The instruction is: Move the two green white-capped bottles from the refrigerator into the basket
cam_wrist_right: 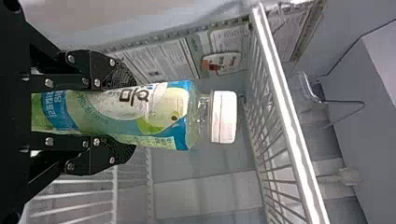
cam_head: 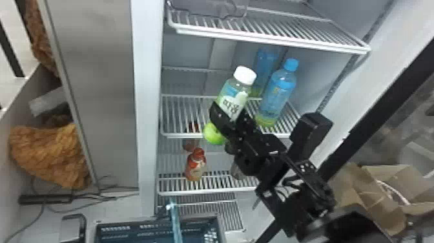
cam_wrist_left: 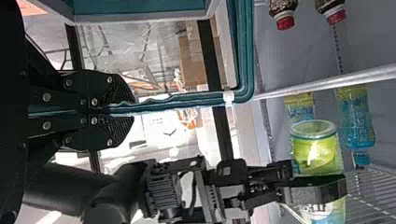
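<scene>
"How many refrigerators?"
"One refrigerator (cam_head: pixel 148 97), in the middle. One basket (cam_head: pixel 129 234) at the bottom."
"Two grippers?"
"Yes. The right gripper (cam_head: pixel 227 113) squeezes one green bottle (cam_head: pixel 233 100), mid-frame. In the left wrist view, the left gripper (cam_wrist_left: pixel 127 110) pinches a teal handle (cam_wrist_left: pixel 173 100)."
"Any room?"
"Left of the bottle. One shelf edge (cam_head: pixel 274 41) is above."

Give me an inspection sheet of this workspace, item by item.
Surface: wire shelves inside the open refrigerator
Job's things: one green white-capped bottle, tilted and out over the shelves; basket low in front
Clutter: blue-capped bottle and red-capped bottle, both on shelves
Grippers: right gripper grips the green bottle; left gripper shut on a teal bar
Cables: dark cables on the floor
Surroundings: cardboard box at right
</scene>
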